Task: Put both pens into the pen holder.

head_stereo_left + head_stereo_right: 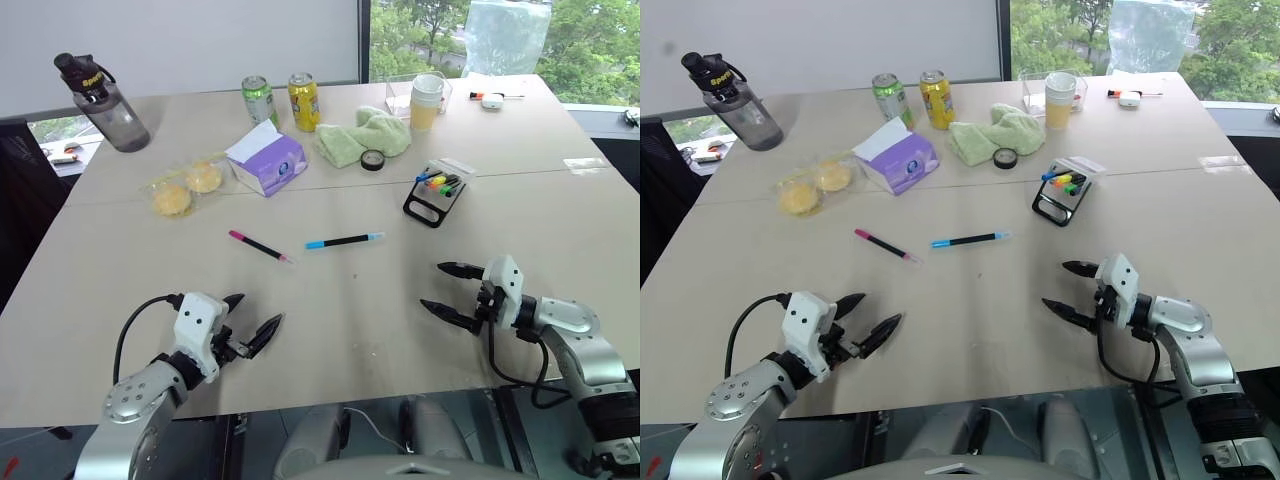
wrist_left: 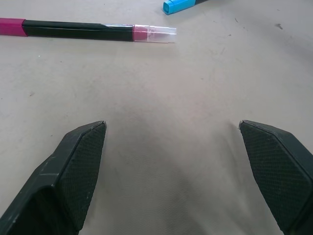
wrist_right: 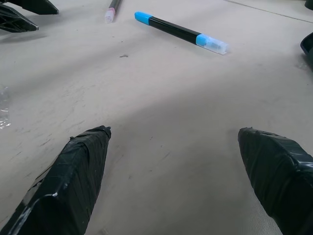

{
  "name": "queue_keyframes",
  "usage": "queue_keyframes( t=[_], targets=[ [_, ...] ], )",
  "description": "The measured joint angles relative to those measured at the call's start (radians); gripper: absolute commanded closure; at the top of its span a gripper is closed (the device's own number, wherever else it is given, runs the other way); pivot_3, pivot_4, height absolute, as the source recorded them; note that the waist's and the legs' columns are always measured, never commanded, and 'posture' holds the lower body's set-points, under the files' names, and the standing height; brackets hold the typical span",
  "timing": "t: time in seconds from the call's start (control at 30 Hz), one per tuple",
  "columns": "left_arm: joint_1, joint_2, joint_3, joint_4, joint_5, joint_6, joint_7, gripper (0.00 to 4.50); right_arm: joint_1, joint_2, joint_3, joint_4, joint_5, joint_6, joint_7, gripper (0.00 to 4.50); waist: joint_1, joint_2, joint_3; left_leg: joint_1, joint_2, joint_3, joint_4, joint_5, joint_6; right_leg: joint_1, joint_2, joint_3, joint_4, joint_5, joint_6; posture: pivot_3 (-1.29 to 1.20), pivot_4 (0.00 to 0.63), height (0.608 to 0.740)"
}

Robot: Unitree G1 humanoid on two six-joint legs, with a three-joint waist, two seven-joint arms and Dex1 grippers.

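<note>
silver arms, white wrists, black cables, black-fingered left end effector (image 1: pixel 252 322)

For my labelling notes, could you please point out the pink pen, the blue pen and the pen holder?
pink pen (image 1: pixel 258 245), left eye view, middle of its barrel.
blue pen (image 1: pixel 344 240), left eye view, middle of its barrel.
pen holder (image 1: pixel 428 206), left eye view, slotted side wall.

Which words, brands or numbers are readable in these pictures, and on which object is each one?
Water bottle: yellow lettering on its cap band, too blurred to read.
Green can and yellow can: printed labels, too small to read.
Purple tissue box: print illegible.
Nothing else carries text.
</note>
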Motion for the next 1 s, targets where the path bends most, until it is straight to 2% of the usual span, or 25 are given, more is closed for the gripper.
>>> queue_keyframes(
  t=[0.7,0.87,1.0],
  targets=[
    [-0.104,-0.006,0.009,0.062,-0.021,0.013,0.030,0.00,0.010,0.012,-0.003,-0.002,0.000,-0.002,-0.009,0.05,0.000,0.000,0.000,0.000,0.000,0.000,0.000,0.000,0.000,0.000,0.000,0.000,-0.001,0.000,0.000,0.00,0.150,0.740],
    [-0.141,-0.019,0.009,0.060,-0.017,0.023,0.075,0.00,0.011,0.023,-0.004,-0.013,0.006,-0.002,-0.012,0.05,0.000,0.000,0.000,0.000,0.000,0.000,0.000,0.000,0.000,0.000,0.000,0.000,-0.001,0.000,0.000,0.00,0.150,0.740],
    [-0.236,-0.058,0.014,0.055,-0.013,0.063,0.170,0.00,0.009,0.034,-0.008,-0.053,0.058,0.022,-0.002,0.05,0.000,0.000,0.000,0.000,0.000,-0.001,0.000,0.000,0.000,0.000,0.000,-0.001,0.000,0.000,0.000,0.00,0.150,0.740]
  ],
)
